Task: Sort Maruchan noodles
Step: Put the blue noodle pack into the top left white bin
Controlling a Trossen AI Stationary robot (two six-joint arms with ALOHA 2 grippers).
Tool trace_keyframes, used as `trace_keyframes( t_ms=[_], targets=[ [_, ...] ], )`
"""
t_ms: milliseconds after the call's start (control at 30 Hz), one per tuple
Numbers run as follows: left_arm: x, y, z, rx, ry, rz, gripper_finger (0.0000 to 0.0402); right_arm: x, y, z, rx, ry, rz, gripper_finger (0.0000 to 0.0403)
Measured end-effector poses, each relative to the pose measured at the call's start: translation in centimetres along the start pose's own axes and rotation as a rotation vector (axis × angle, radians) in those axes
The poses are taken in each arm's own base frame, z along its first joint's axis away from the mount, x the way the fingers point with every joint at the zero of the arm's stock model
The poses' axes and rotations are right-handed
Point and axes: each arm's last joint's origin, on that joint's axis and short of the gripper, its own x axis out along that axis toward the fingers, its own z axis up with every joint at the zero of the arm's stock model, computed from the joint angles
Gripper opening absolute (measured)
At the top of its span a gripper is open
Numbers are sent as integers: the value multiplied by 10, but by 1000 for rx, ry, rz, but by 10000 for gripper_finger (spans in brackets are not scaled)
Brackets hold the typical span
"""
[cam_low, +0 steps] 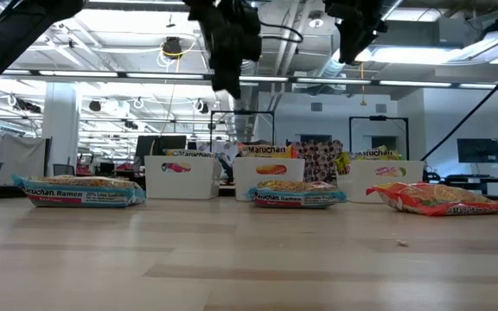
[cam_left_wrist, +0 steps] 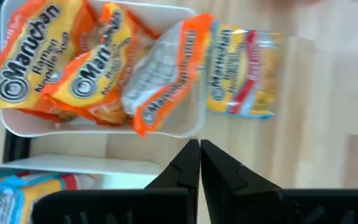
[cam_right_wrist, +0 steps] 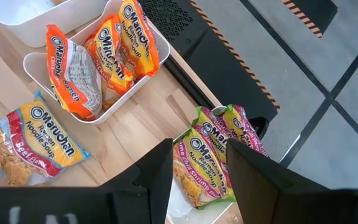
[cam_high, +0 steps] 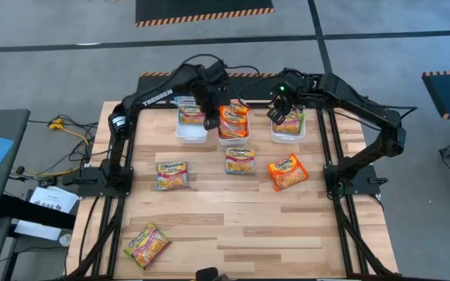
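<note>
Wooden planks make the tabletop, and three white bins stand in a row near its far edge. The left bin holds packets with blue accents, the middle bin holds orange packets leaning on each other, and the right bin holds green-pink packets. Four more Maruchan noodles packets lie loose on the wood: a yellow packet with a red stripe in front of the left bin, a blue-edged packet just in front of the middle bin, an orange packet in front of the right bin, and a green-pink packet well apart from the others, near the front left corner. The left end effector hangs above the tabletop between the left bin and the middle bin; its two fingers are pressed together and carry nothing. The right end effector hangs over the right bin with its fingers spread apart, and between them the green-pink packets are visible below, not gripped. In the low view both arms come down from above, and the three nearer loose packets lie flat on the wood before the bins.
</note>
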Motion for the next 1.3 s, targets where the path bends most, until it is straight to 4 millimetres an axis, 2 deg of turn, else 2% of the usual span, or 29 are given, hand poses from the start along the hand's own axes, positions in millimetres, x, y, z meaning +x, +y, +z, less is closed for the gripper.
trace_keyframes(
  t_ms=[300, 500, 633, 767, 1000, 1300],
  targets=[
    [-55, -23, -7, -30, -25, -123, 0, 1, -2, 0, 5, 9, -1, 173],
    [-96, -48, -18, -38, -122, -140, 0, 10, -2, -8, 14, 108, 207, 173],
    [-109, -64, -29, -25, -145, -117, 0, 24, 0, -16, 39, 184, 251, 173],
    [-110, -72, -45, -48, -168, -89, 0, 40, 8, -28, 70, 269, 296, 173],
    [-98, -80, -89, -146, -253, -67, 0, 59, 21, -44, 194, 376, 370, 173],
    [-90, -97, -147, -243, -353, -92, 0, 56, 55, -50, 286, 422, 527, 173]
  ],
)
